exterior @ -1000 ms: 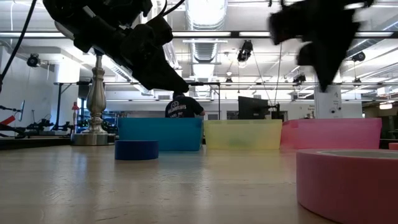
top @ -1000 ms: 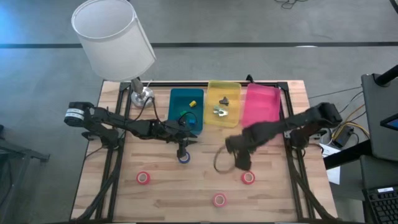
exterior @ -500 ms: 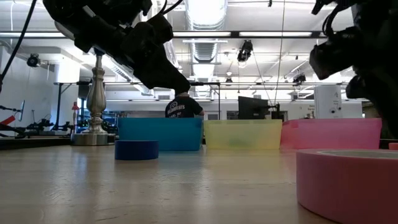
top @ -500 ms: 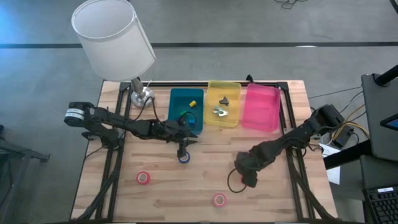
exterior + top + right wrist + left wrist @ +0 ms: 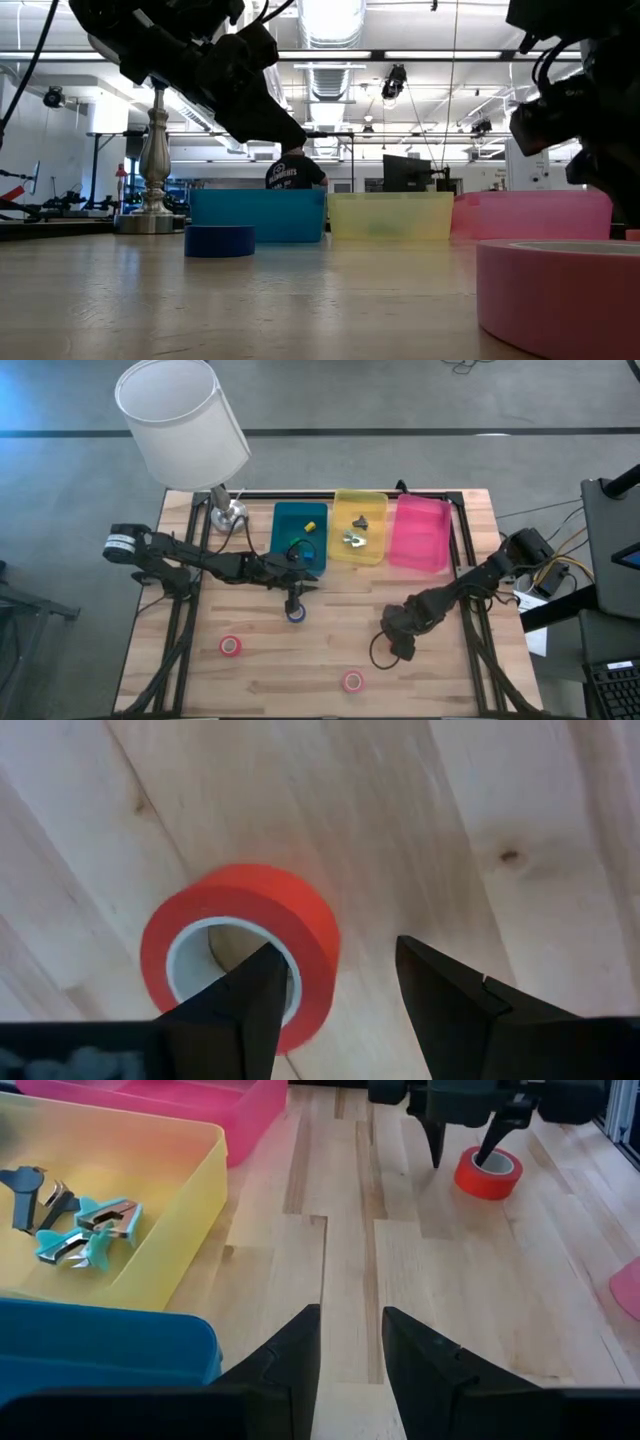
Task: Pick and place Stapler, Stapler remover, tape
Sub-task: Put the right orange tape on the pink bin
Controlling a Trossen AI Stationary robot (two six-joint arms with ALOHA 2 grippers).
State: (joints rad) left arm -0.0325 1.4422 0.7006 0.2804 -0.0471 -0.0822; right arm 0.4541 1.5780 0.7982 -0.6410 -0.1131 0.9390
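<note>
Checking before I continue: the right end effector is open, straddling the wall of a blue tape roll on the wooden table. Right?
Not quite: the right end effector is open and straddling the wall, but the right wrist view shows a red ring-shaped tape roll, not blue, on the wooden table.

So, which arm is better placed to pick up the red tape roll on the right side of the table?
The right. The right gripper is open directly over the red tape roll, one finger over its hole. The left gripper hangs near the blue roll, far away.

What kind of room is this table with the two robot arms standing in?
Probably a robotics lab or open workshop. Behind the wooden table the low view shows exposed ceiling ducts and strip lights, a computer monitor and a person seated at a desk.
</note>
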